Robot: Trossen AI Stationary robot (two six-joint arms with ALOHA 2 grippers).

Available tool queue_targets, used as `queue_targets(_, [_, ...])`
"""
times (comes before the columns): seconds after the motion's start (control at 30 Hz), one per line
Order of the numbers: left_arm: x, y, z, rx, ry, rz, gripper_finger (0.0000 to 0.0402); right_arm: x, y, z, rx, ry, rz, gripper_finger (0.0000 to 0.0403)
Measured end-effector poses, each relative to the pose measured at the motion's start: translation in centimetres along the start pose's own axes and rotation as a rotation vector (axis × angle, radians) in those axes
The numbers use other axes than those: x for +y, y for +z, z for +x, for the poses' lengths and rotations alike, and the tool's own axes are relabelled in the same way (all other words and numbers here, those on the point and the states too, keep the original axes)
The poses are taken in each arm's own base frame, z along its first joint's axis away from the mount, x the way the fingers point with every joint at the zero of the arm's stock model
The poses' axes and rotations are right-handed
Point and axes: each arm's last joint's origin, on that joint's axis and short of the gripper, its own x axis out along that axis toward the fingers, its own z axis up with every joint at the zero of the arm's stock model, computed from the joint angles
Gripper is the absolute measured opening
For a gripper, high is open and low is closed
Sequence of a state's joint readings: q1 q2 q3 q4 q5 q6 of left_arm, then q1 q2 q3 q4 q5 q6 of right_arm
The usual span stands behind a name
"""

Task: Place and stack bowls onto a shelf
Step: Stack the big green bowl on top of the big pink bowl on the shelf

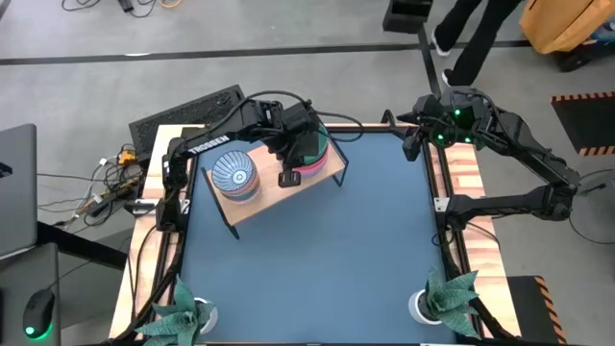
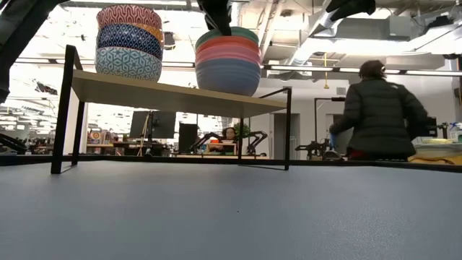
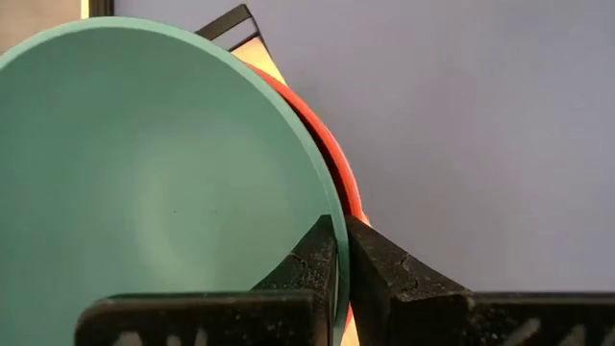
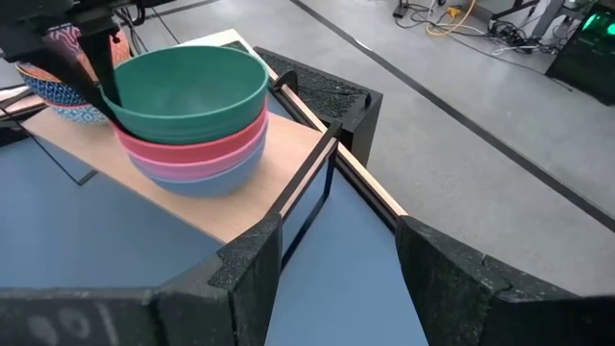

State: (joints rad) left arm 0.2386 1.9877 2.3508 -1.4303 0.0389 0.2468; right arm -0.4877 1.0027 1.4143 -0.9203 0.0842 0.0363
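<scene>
While the right tool [image 4: 332, 255] waits spread wide, the left tool [image 3: 341, 252] pinches the green bowl's [image 3: 154, 173] rim on the shelf [image 4: 192, 207].

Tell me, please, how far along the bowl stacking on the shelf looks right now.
Nearly done. The shelf carries two stacks: the patterned bowls and the pink and blue ones. In hand: the left gripper pinches the rim of the green bowl, seated on top. Left: letting go and pulling back. The right gripper waits open at the table's far right corner.
</scene>
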Motion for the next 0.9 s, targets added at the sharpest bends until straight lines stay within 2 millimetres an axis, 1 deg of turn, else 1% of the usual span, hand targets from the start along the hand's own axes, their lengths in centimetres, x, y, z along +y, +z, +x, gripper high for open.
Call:
queue_targets(0.1, [0.0,0.0,0.0,-0.001,-0.003,0.004,0.0019,0.0,0.0,0.0,0.0,0.0,-0.01,0.023])
queue_targets(0.2, [0.0,0.0,0.0,0.0,0.001,0.004,0.0041,0.0,0.0,0.0,0.0,0.0,-0.011,0.023])
queue_targets(0.5, [0.2,0.0,0.0,0.017,0.067,0.004,0.0132,0.0,0.0,0.0,0.003,0.001,-0.011,0.023])
queue_targets(0.63, [0.2,-0.1,-0.1,0.017,0.071,-0.002,0.0167,0.0,0.0,0.0,0.003,0.001,-0.011,0.023])
queue_targets(0.77, [0.2,-0.2,-0.5,0.013,0.073,-0.005,0.0192,0.0,0.0,0.0,0.003,0.001,-0.014,0.023])
queue_targets(0.9, [0.2,-0.3,-1.3,-0.003,0.078,-0.008,0.0205,0.0,0.0,0.0,0.003,0.001,-0.018,0.023])
